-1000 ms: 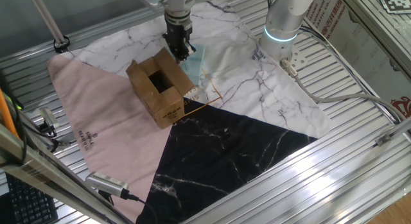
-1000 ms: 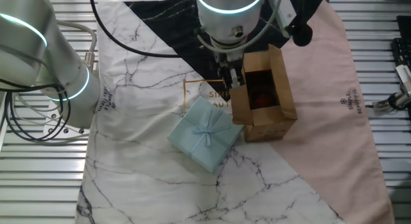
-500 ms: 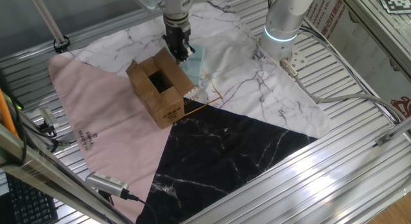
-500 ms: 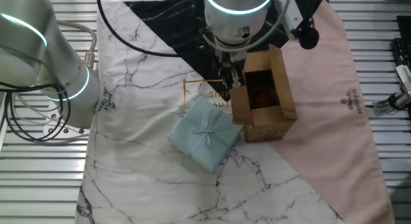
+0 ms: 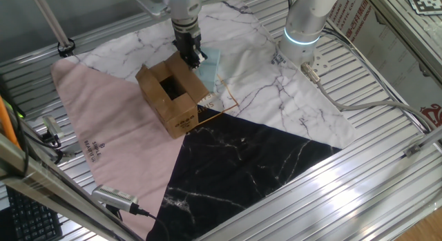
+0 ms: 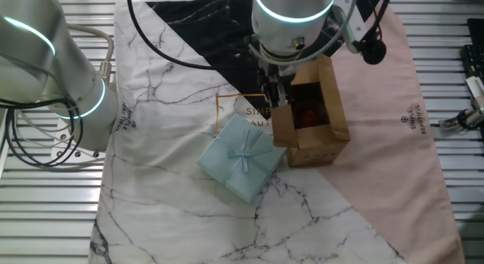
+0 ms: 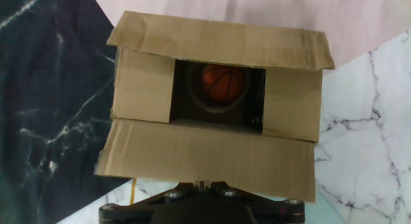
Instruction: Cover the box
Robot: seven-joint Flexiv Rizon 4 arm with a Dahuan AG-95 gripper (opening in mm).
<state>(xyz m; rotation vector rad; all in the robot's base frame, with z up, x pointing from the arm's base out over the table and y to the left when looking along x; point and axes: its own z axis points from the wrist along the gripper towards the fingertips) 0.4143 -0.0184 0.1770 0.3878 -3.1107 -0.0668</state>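
The brown cardboard box (image 5: 173, 96) stands on the mat with its top flaps open; it also shows in the other fixed view (image 6: 314, 116). In the hand view the box (image 7: 148, 102) fills the frame, with a small orange ball (image 7: 221, 83) inside. My gripper (image 5: 191, 56) is at the box's flap on the pale blue side (image 6: 277, 97). In the hand view the gripper (image 7: 202, 183) has its jaws closed together on the edge of the near flap (image 7: 205, 153). The flap lies folded outward, nearly flat.
A pale blue gift box with a ribbon (image 6: 240, 158) lies right beside the carton, partly hidden behind it in one fixed view (image 5: 211, 64). A second robot arm's base (image 5: 304, 27) stands at the mat's edge (image 6: 45, 67). Cables and tools lie on the slatted table (image 5: 114, 197).
The arm's upper body has shifted sideways above the box. The fingertips stay at the same flap. The box and the pale blue gift box have not moved.
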